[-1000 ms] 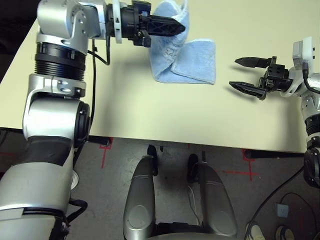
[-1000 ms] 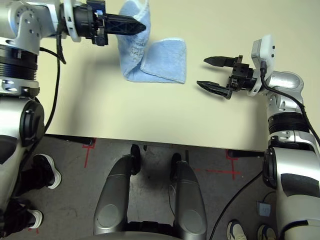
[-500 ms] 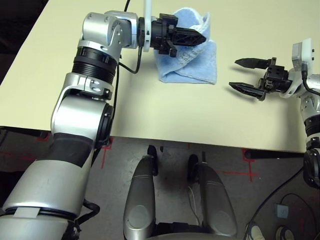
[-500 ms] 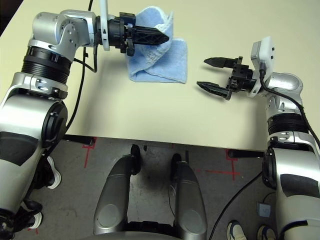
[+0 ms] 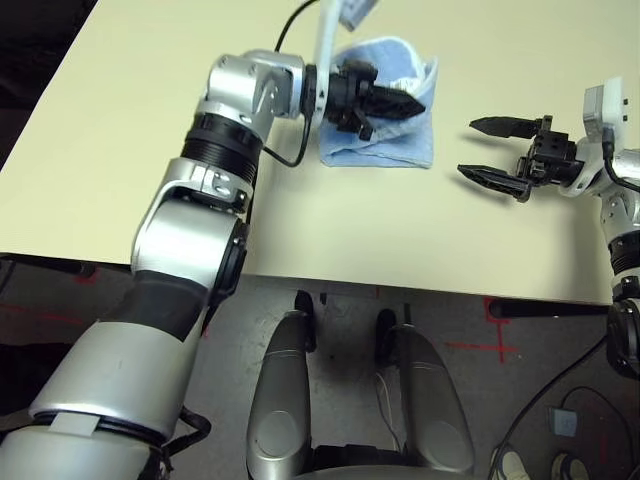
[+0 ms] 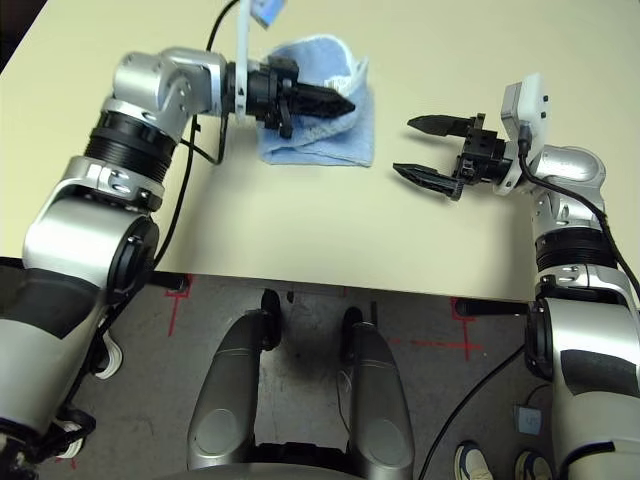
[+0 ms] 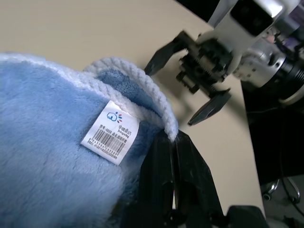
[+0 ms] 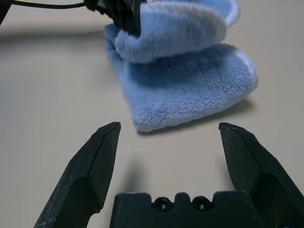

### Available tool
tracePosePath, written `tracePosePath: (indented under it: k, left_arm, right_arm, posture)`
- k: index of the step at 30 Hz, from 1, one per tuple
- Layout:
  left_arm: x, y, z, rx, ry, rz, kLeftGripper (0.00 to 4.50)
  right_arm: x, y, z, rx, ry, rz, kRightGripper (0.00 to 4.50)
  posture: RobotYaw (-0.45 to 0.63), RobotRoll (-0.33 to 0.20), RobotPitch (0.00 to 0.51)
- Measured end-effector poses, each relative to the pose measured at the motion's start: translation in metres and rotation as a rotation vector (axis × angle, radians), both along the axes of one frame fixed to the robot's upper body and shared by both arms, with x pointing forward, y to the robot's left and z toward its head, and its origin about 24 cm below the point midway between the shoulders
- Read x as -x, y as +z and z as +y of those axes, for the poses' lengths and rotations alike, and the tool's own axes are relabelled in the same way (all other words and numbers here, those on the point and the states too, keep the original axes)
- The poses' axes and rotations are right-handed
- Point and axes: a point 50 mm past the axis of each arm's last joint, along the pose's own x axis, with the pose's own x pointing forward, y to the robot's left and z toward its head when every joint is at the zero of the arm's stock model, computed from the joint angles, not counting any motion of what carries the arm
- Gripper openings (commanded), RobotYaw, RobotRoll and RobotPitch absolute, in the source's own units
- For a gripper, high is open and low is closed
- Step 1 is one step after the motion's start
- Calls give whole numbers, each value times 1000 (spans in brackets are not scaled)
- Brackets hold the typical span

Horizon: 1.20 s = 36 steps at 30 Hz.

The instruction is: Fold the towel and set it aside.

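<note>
Towel (image 5: 375, 152) in mid-fold: we have our left claw (image 5: 421, 107) closed on its white edging (image 7: 164, 111), the raised flap draped beneath and beside the claw, over the layer resting on the tabletop (image 5: 330, 225). Over the last second we have swung that claw inward, toward our right claw (image 5: 467, 145), and the flap, which stood up steeply at first, has come across with it, a printed white label (image 7: 110, 133) now just beside the gripping tips. That brings the fold close to closing, we judge, though the held edge is yet to be laid down and released, and the setting aside remains. Our right claw stands wide open and empty, facing the towel and apart from it. Letting go too high could leave the edge crooked.
</note>
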Motion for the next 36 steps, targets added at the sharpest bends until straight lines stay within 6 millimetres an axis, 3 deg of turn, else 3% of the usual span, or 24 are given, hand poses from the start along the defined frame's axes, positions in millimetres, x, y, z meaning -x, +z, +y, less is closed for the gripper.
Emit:
tracePosePath:
  k: [11,15,19,24,29,32,36]
  left_arm:
    - [3,-4,-13,0,-37,13,43]
    - [3,-3,-16,14,-32,-6,1080]
    - [1,6,-12,82,-23,-67,2658]
    - [3,30,20,124,-39,-162,4469]
    - [15,55,57,178,-73,-263,4469]
    - [21,48,91,190,-61,-326,4500]
    - [18,15,111,179,-33,-308,4500]
  right_arm:
    - [0,1,2,-3,0,-2,4500]
    - [0,4,4,0,6,-13,4500]
    - [0,4,5,-2,8,-12,4500]
    - [0,4,4,-3,6,-7,4500]
    - [-1,7,2,-6,-1,-7,4500]
    - [-2,11,3,-19,9,-16,3899]
    - [-2,10,5,-28,24,-10,2410]
  posture:
    - [44,0,374]
    - [48,0,372]
    - [50,0,371]
    - [61,0,366]
    - [61,0,361]
    - [71,0,361]
    - [81,0,365]
